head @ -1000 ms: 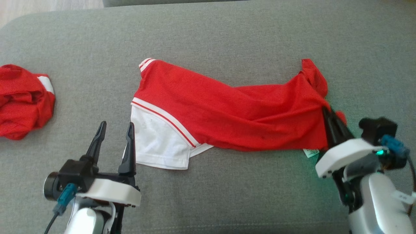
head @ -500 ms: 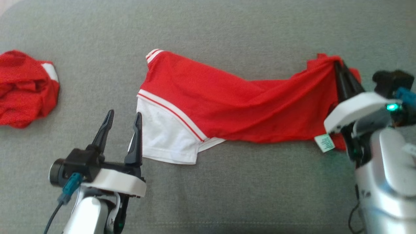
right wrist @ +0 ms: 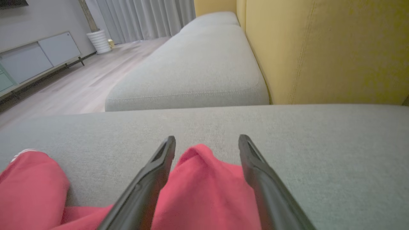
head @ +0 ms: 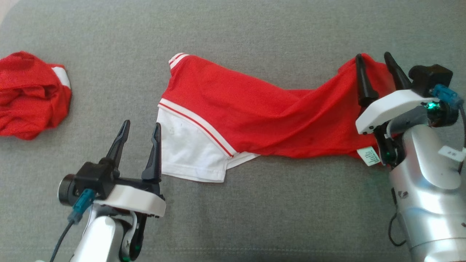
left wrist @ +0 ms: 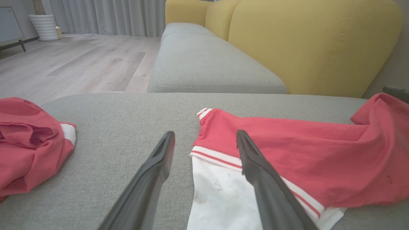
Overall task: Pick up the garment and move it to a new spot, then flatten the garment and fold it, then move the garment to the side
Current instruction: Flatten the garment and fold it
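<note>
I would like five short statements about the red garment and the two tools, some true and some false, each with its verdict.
1. The right tool stands open over one red end of the garment. True.
2. The left tool is shut on the garment. False: it is open and holds nothing.
3. A second red garment lies crumpled at the far left. True.
4. The garment rests on a yellow cushion. False: it rests on a grey cushion.
5. A white label shows at the garment's near edge. True.

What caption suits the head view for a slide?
Open right claw over one end of the red-and-white garment, open left claw beside the other end.
</note>
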